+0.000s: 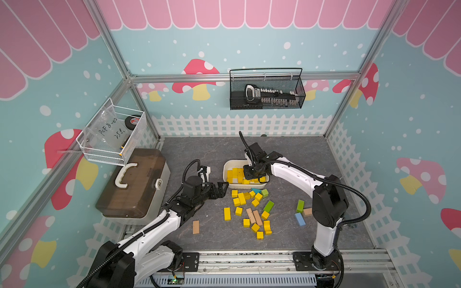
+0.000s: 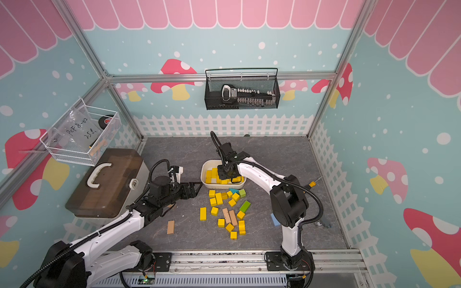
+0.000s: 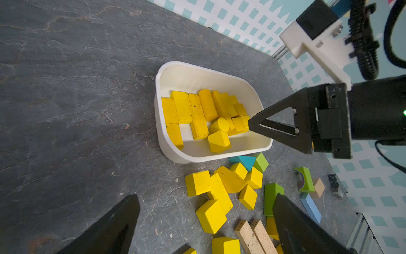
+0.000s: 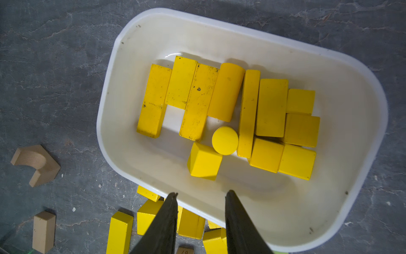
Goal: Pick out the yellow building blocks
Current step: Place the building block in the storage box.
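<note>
The yellow building blocks (image 1: 227, 214) look light, rigid and smooth-painted; a pinch across flat opposite faces seems surest. The left fingers (image 3: 109, 226) are spread wide; the right fingers (image 4: 162, 226), over the white tray (image 4: 219, 37), are slightly parted and empty.

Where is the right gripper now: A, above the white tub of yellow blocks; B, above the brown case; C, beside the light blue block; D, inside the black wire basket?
A: the right gripper hangs above the white tub, with yellow blocks lying in it below.

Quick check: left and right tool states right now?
Left tool: open wide, holding nothing.
Right tool: partly open over the white tub, holding nothing.
</note>
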Motion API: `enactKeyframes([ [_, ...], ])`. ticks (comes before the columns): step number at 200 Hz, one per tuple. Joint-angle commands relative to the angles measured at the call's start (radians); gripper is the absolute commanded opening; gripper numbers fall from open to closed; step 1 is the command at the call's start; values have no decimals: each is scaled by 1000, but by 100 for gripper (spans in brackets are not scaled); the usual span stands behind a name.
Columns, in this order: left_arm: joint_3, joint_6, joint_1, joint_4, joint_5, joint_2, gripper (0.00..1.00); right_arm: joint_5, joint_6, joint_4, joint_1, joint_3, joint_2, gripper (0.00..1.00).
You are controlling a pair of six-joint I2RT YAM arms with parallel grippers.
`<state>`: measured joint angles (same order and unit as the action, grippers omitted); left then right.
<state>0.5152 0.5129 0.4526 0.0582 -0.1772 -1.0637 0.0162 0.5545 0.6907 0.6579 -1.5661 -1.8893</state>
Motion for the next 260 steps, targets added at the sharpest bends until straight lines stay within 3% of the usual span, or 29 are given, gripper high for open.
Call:
enactKeyframes([
  [1,-11,6,-6,24,-14,6,99,5,-5,7,-3,-7,-1,36],
  [62,-11,4,-6,26,-18,3,99,-43,-11,4,-4,121,160,36],
  [88,-1,-7,-4,22,-44,-7,91,-64,-11,-33,-3,264,287,36],
  [145,54,-48,62,-42,15,-46,88,-172,3,-99,-4,575,565,36],
  [179,189,-87,149,-171,116,-180,86,-205,39,-162,-4,736,691,37],
  [220,324,-101,177,-284,135,-349,84,-244,66,-205,-3,837,737,36],
  [240,346,-111,195,-298,148,-370,90,-265,78,-226,-4,865,768,36],
  [248,349,-112,199,-302,158,-372,99,-273,83,-232,-3,875,778,37],
  [260,353,-114,203,-306,164,-372,99,-278,91,-238,-5,886,788,36],
])
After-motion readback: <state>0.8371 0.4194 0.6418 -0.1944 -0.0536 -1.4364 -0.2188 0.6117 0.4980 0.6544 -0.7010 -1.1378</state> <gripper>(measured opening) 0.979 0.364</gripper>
